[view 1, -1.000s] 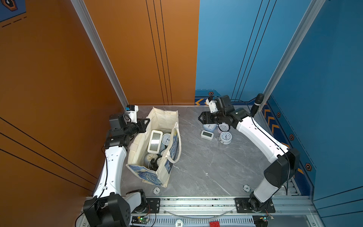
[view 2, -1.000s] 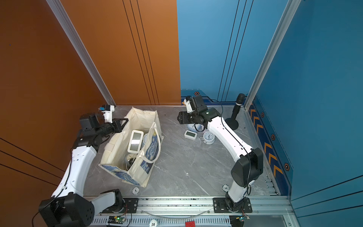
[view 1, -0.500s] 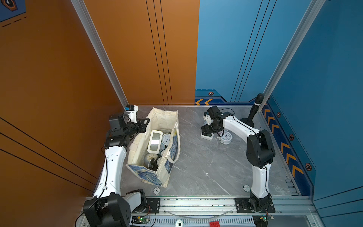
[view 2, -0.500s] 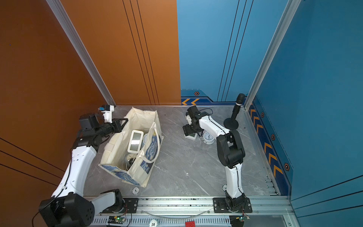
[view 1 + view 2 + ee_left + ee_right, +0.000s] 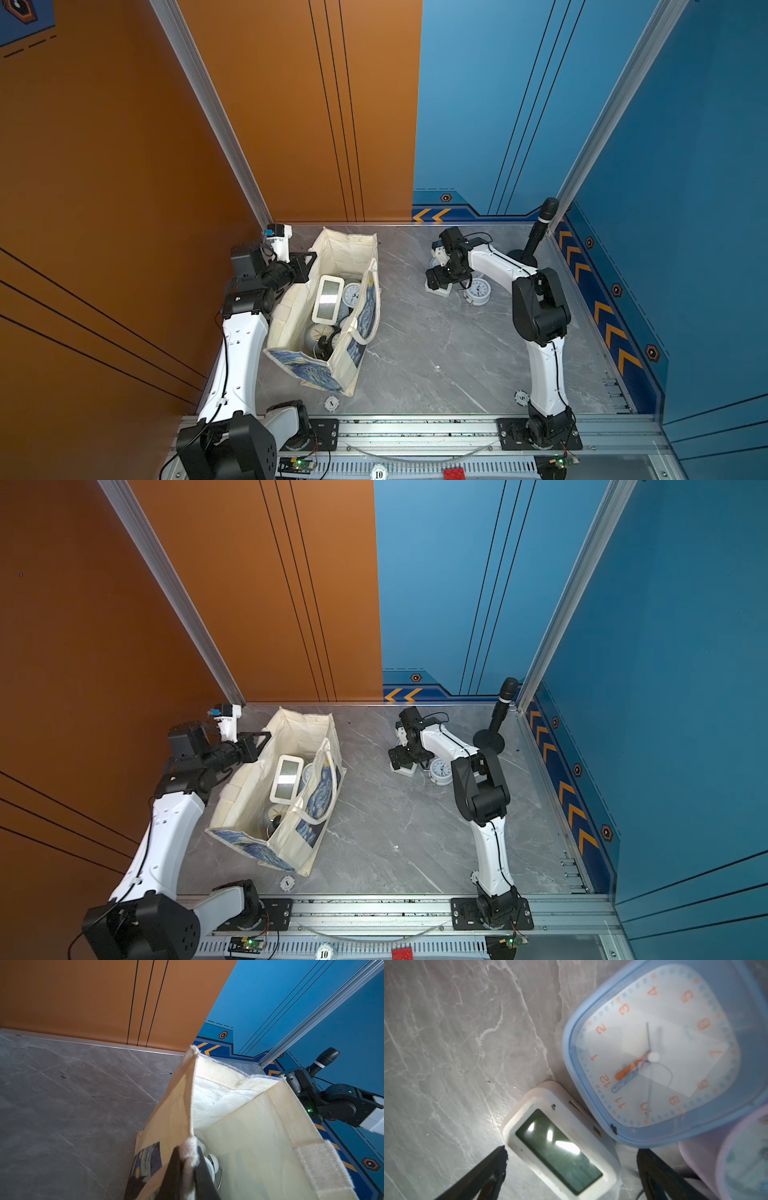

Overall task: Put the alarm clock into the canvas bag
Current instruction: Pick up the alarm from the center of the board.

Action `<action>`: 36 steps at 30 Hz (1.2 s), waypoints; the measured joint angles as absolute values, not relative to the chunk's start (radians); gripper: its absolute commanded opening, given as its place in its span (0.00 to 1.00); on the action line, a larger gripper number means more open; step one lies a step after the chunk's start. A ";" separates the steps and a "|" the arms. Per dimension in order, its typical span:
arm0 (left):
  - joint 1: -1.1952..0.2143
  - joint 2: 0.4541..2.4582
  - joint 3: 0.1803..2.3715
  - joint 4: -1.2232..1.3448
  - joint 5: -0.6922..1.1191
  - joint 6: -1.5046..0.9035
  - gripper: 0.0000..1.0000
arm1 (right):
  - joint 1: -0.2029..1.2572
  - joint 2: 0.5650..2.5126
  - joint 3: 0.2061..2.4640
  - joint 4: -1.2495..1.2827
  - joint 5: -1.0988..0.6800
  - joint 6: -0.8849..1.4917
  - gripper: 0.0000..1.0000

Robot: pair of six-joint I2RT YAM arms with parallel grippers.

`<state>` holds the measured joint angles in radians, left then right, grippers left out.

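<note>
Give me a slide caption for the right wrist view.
Right claw, open, straddling a white digital alarm clock on the grey table, blue analog clock beside it.

A second ago the right arm [image 5: 536, 307] reached out long and low, with the right tool [image 5: 572, 1154] hanging above the blue square clock [image 5: 664, 1053]. Since then the arm has folded, its elbow lifted high, and the tool has swung back and dropped close to the desk [image 5: 446, 1043]. Its jaws have spread wider. The white digital alarm clock [image 5: 560, 1145], which lay below and short of the tool, now lies between its two fingers [image 5: 492, 1165]. One fingertip is just beside the clock's corner and the other stands apart. The blue square clock is now just beyond the fingertips rather than under the tool.
</note>
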<state>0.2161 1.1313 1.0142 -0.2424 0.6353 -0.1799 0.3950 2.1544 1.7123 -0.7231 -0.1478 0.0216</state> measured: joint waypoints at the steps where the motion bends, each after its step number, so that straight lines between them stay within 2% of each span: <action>1: 0.216 1.131 1.014 -0.242 0.635 -0.180 0.00 | 0.395 2.154 1.712 -0.723 -0.154 0.022 1.00; 4: 0.216 1.131 1.014 -0.242 0.636 -0.180 0.00 | 0.401 2.154 1.712 -0.723 -0.165 0.021 1.00; 17: 0.218 1.131 1.014 -0.242 0.636 -0.180 0.00 | 0.484 2.154 1.712 -0.736 -0.152 -0.009 0.82; 36: 0.218 1.131 1.014 -0.242 0.636 -0.180 0.00 | 0.495 2.216 1.753 -0.752 -0.074 0.009 0.65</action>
